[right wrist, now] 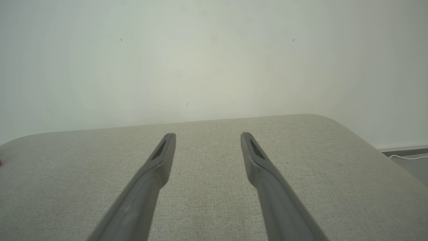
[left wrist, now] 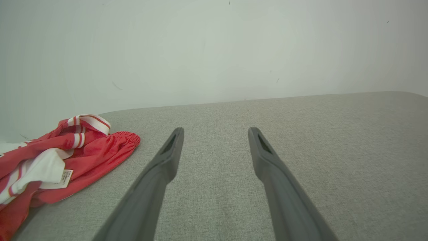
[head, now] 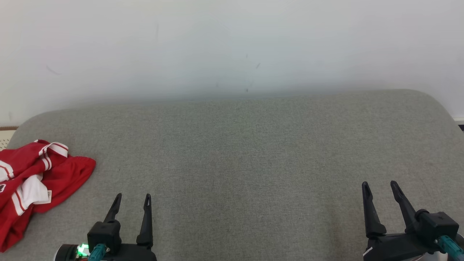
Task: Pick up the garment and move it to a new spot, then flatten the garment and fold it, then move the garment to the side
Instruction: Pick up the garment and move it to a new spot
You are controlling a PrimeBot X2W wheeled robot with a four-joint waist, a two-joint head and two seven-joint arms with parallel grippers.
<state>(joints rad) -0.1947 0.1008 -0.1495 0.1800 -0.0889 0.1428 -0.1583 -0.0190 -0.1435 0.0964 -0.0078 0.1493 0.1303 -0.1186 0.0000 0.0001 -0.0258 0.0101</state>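
A crumpled red garment (head: 40, 181) with white stripes and a white tag lies at the far left edge of the grey cushioned surface (head: 239, 152). In the left wrist view the garment (left wrist: 67, 160) sits left of my fingers, apart from them. My left gripper (head: 132, 197) stands open at the lower left, just right of the garment, with nothing between its fingers. At the lower right my right gripper (head: 379, 185) is open too and holds nothing. Its wrist view has the open right gripper (right wrist: 208, 135) over bare grey fabric.
A plain pale wall (head: 232, 43) rises right behind the cushioned surface. The surface rounds off at its far left and far right corners. A strip of floor with a white cable (right wrist: 406, 156) lies past the right edge.
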